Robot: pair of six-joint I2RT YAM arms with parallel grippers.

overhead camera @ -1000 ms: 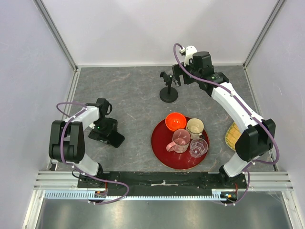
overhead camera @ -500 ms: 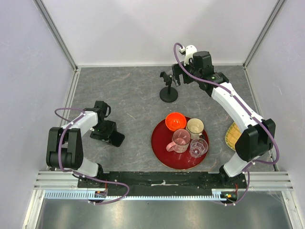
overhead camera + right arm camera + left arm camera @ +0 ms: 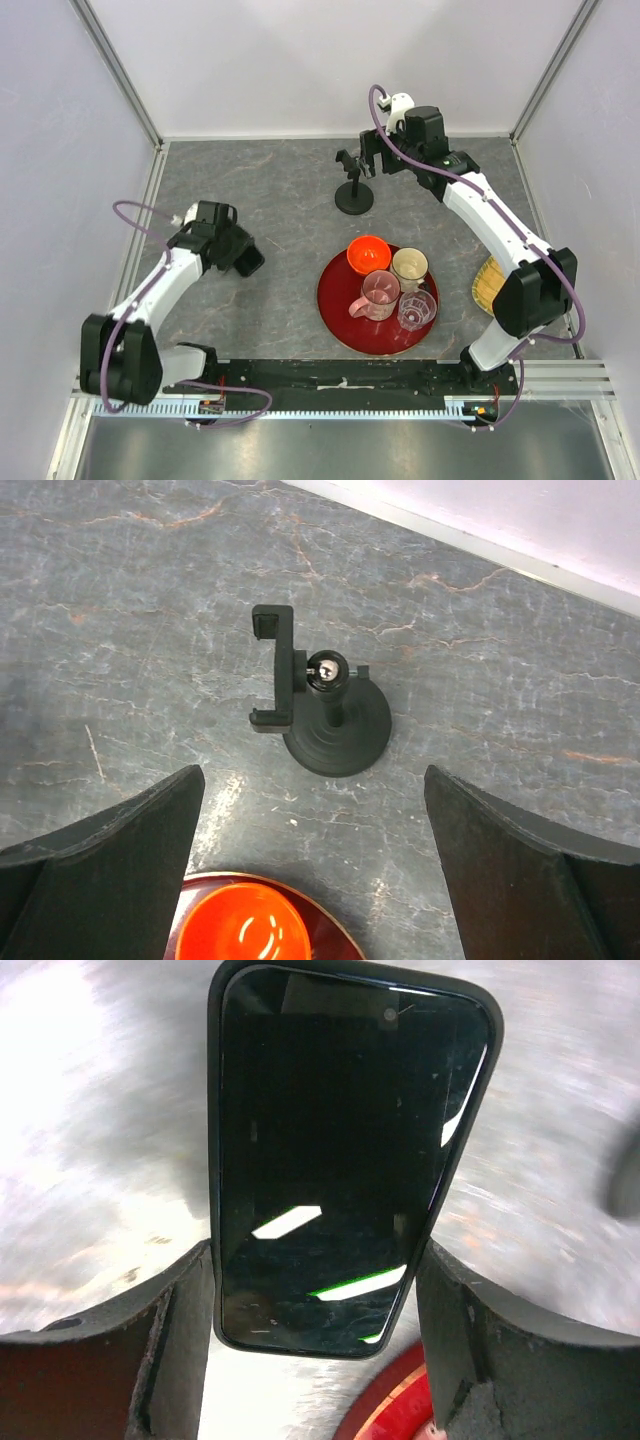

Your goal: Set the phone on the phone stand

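My left gripper (image 3: 237, 252) is shut on the phone (image 3: 247, 258) and holds it off the table at the left. In the left wrist view the black glossy phone (image 3: 340, 1160) is clamped by its long edges between both fingers (image 3: 170, 1350). The phone stand (image 3: 353, 192), with a black disc base, a post and a cradle, stands at the back middle. It also shows in the right wrist view (image 3: 335, 730), upright with an empty cradle. My right gripper (image 3: 374, 157) hovers just behind and above the stand, open and empty (image 3: 315, 880).
A round red tray (image 3: 335, 310) sits at the front middle and holds an orange bowl (image 3: 368, 253), a beige cup (image 3: 409, 267), a pink cup (image 3: 379, 293) and a clear glass (image 3: 416, 310). A yellow woven item (image 3: 487, 285) lies at the right by the right arm. Walls enclose the table.
My left gripper has lifted the phone off the table and carried it up and toward the back. The right arm and the stand have not moved.
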